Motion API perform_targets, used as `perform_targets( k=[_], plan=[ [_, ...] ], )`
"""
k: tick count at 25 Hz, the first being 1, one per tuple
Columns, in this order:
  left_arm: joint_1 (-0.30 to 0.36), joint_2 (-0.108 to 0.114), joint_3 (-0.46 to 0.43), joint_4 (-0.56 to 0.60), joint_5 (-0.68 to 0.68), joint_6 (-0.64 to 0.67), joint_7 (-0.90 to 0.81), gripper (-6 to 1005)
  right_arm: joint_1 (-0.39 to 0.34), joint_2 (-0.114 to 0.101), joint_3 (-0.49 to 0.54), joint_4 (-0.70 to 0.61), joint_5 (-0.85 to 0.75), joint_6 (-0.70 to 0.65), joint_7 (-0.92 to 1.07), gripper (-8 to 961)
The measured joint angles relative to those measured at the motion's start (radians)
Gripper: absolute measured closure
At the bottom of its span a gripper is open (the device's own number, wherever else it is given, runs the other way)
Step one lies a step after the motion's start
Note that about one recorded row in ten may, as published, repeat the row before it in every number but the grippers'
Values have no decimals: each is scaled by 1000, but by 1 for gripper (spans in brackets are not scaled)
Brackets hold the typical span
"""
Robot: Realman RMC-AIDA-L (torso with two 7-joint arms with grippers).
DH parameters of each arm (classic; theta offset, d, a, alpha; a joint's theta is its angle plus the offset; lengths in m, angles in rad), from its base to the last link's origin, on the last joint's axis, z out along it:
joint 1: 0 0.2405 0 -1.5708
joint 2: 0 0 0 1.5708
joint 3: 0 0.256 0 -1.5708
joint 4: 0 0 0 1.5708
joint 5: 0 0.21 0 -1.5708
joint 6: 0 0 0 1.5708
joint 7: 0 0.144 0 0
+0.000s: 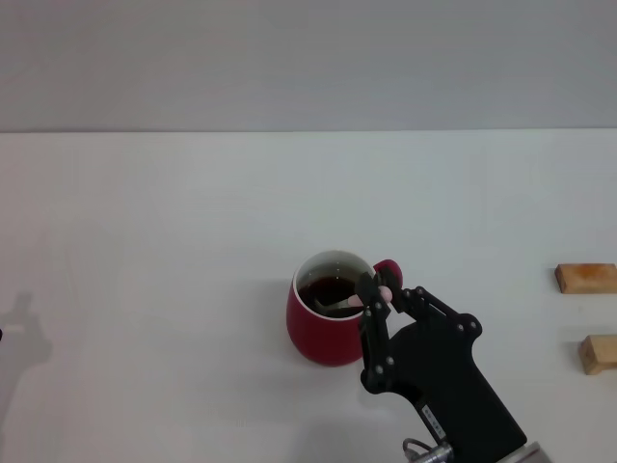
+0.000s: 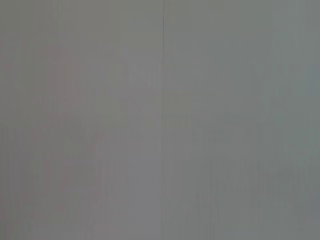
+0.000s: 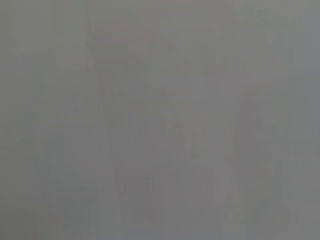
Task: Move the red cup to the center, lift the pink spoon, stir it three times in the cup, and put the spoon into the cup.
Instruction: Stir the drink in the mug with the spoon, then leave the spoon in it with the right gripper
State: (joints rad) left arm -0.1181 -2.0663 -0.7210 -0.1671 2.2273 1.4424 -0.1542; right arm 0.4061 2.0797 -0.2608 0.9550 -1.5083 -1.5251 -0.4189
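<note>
Rounded dark-red ceramic cup (image 1: 328,323): you have it central on the white table (image 1: 145,270). Thin pink-handled spoon (image 1: 349,305): bowl dipped inside it, clamped by your right gripper (image 1: 374,297) at the cup's rim. Stirring or release remains.

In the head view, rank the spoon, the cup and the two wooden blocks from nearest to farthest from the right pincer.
1. Spoon, held in the right pincer over the cup.
2. Cup, just left of it.
3. Wooden blocks, far right; too close to call.

cup (image 1: 326,323) mid-table | spoon (image 1: 349,302) in cup | pincer (image 1: 378,289) at cup's right rim | blocks (image 1: 585,279) far right
</note>
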Motion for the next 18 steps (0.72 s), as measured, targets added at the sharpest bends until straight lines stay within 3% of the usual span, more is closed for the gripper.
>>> perform_targets(
  k=[9, 18],
  plan=[
    [1, 0, 0, 0, 0, -2, -1, 1001, 6, 2, 53, -21, -15, 76, 8, 878],
    [2, 0, 0, -2, 0, -3, -14, 1001, 11, 4, 171, -52, -107, 214, 42, 878]
  ],
)
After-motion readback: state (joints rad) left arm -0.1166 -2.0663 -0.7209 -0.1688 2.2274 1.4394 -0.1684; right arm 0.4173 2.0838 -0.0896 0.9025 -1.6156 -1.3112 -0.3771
